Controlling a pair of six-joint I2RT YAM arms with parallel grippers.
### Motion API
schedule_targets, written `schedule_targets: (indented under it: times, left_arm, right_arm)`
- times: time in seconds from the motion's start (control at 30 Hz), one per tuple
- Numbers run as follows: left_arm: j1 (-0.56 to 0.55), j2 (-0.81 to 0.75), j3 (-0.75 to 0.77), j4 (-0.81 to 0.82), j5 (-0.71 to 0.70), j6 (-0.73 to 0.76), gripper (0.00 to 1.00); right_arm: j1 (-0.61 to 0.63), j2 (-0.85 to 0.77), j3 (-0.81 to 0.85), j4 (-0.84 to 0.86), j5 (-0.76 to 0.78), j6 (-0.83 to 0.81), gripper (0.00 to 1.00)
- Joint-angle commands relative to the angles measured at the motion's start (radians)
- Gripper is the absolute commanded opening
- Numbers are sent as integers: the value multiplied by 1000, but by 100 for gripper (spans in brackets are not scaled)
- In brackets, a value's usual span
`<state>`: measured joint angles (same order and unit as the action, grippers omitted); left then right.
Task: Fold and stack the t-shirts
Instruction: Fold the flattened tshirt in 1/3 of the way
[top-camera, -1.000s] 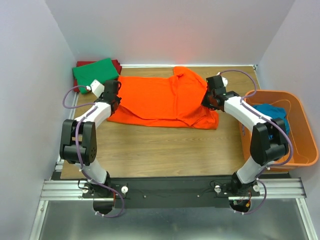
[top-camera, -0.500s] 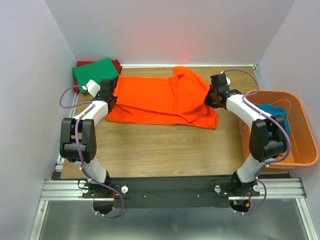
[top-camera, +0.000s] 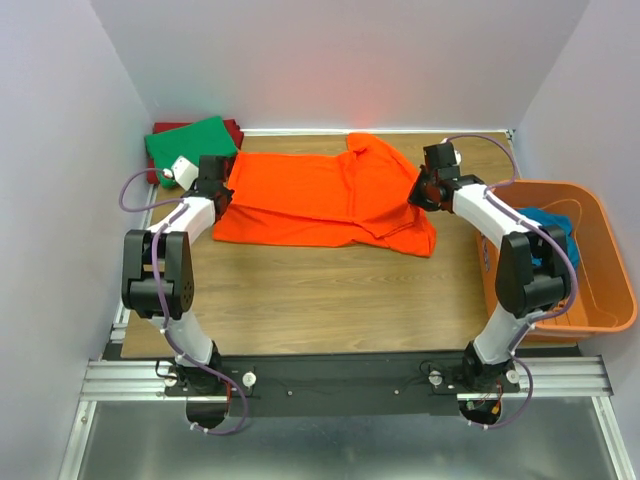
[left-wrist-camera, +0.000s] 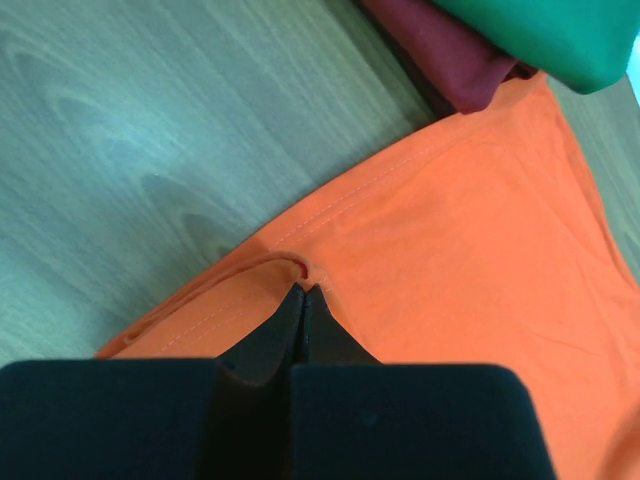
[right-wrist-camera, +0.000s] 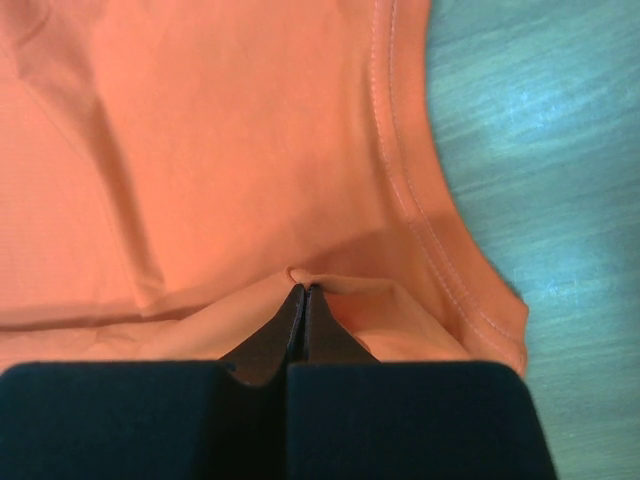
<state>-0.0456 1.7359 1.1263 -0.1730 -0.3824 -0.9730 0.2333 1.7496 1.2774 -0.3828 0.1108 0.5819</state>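
A bright orange t-shirt (top-camera: 320, 195) lies spread across the back of the table, partly folded over itself. My left gripper (top-camera: 221, 196) is shut on a pinch of its left hem (left-wrist-camera: 300, 272). At the shirt's right side my right gripper (top-camera: 418, 197) is shut on a small fold of the orange cloth (right-wrist-camera: 300, 275). A folded green t-shirt (top-camera: 190, 143) rests on a dark red t-shirt (top-camera: 234, 130) in the back left corner; both show in the left wrist view as the green one (left-wrist-camera: 545, 35) over the dark red one (left-wrist-camera: 450, 55). A teal blue t-shirt (top-camera: 548, 228) sits in the basket.
A rigid orange plastic basket (top-camera: 600, 300) stands at the table's right edge, close beside the right arm. White walls close in the left, back and right. Bare wooden tabletop (top-camera: 330, 300) stretches in front of the orange shirt.
Both grippers have moved only slightly with the cloth pinched, and the orange shirt's near edge lies almost where it was.
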Motion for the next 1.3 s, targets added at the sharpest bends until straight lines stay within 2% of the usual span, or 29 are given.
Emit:
schedule_targets:
  times: [0.0,0.83,1.27]
  left_arm:
    - [10,34,35,12,10,13,0]
    - [15,96,38,41,45,11,0]
    - [15,85,35,43,43,7,0]
  right_arm:
    - [-9,36,43,18,-14,-25,1]
    - [-8,85,151,16,15,-85,1]
    - [-8,143,209,13,-48,-113,1]
